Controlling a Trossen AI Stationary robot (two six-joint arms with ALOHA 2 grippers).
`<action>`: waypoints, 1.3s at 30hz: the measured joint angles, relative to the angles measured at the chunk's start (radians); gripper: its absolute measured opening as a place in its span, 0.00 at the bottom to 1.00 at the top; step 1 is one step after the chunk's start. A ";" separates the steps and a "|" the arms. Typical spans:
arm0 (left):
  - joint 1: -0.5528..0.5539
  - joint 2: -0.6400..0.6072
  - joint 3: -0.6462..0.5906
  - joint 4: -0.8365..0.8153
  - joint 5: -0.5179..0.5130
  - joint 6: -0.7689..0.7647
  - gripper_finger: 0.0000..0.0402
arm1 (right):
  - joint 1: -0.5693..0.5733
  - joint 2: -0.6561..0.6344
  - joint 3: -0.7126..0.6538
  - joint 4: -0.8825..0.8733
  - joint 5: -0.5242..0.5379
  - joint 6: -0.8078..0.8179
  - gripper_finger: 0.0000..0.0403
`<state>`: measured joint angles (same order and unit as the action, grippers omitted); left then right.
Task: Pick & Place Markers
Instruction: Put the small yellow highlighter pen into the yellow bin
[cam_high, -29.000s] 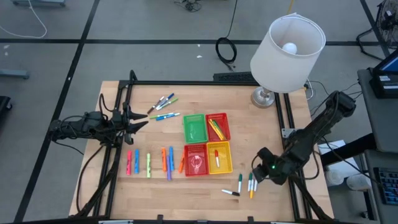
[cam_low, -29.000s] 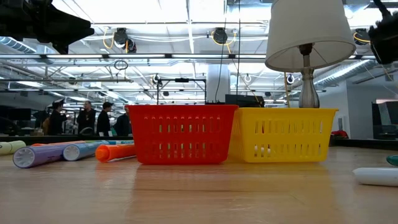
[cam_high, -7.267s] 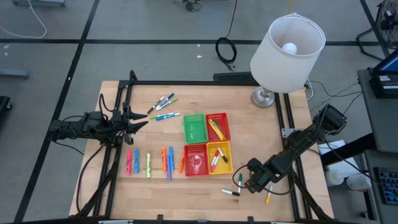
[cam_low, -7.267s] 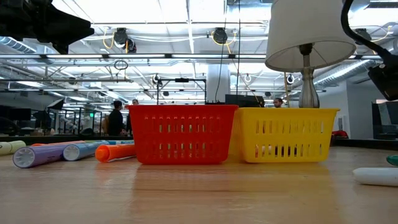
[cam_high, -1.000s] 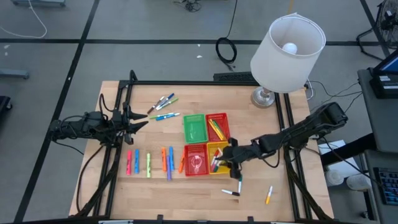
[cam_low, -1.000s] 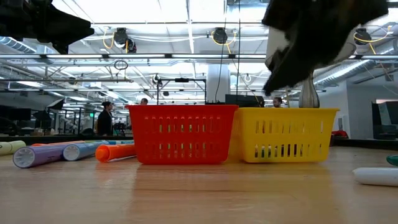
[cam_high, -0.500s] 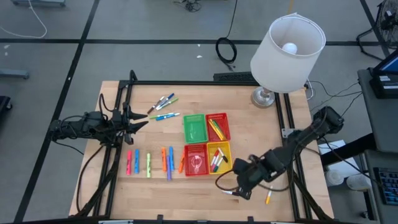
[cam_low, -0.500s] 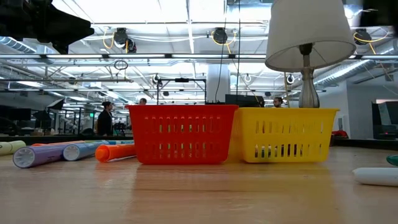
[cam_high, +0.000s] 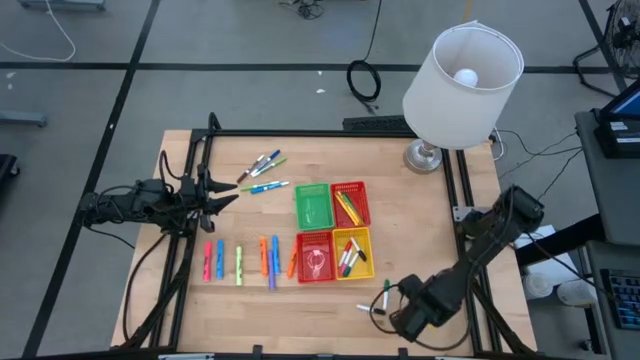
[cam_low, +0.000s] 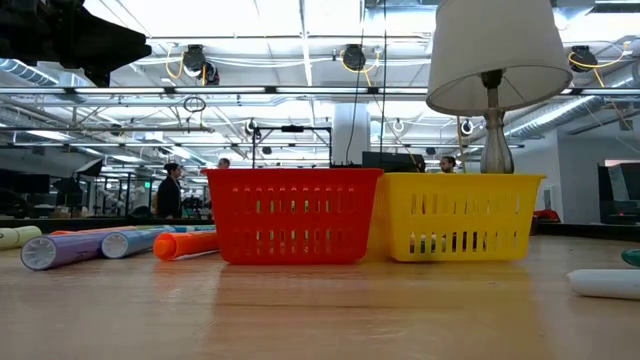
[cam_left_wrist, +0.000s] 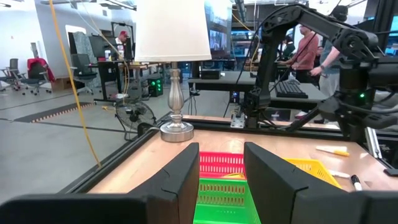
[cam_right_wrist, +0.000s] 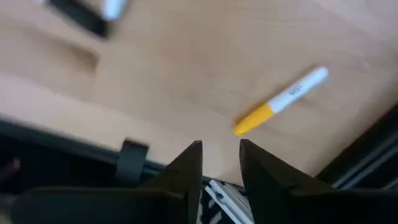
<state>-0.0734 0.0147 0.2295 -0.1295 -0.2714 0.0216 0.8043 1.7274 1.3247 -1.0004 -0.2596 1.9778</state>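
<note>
At the table's left edge I see my left gripper (cam_high: 222, 190) waiting, its fingers spread with nothing between them. Just beyond its tips, toward the far edge, several markers (cam_high: 262, 165) lie loose on the wood. Nearer the front edge, a row of pink, blue, green, orange and purple markers (cam_high: 240, 261) lies side by side, just left of the baskets.

In the middle of the table four small baskets sit in a square block: a green basket (cam_high: 311, 205) and a red basket (cam_high: 351, 203) behind, another red basket (cam_high: 315, 257) and a yellow basket (cam_high: 353, 253) in front. The far red one and the yellow one hold markers.

Toward the front right corner, my right gripper (cam_high: 412, 316) hangs low over the front edge, its fingers parted a little and gripping nothing. The right wrist view shows a yellow-capped white marker (cam_right_wrist: 281, 101) lying on the wood beyond the fingertips. Two more markers (cam_high: 382, 296) lie just left of that gripper. A lamp (cam_high: 462, 71) stands at the far right corner.
</note>
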 joint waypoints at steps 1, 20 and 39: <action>0.000 0.000 0.000 0.000 0.000 0.000 0.33 | 0.009 0.002 0.000 -0.009 0.001 0.041 0.25; 0.000 0.000 0.000 0.000 0.000 0.000 0.33 | 0.114 0.000 -0.263 0.174 0.106 0.325 0.42; 0.000 0.000 0.000 0.000 0.000 0.000 0.33 | 0.166 -0.020 -0.362 0.309 0.127 0.258 0.38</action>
<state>-0.0733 0.0148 0.2295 -0.1296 -0.2716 0.0218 0.9707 1.7069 0.9627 -0.6909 -0.1328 2.2359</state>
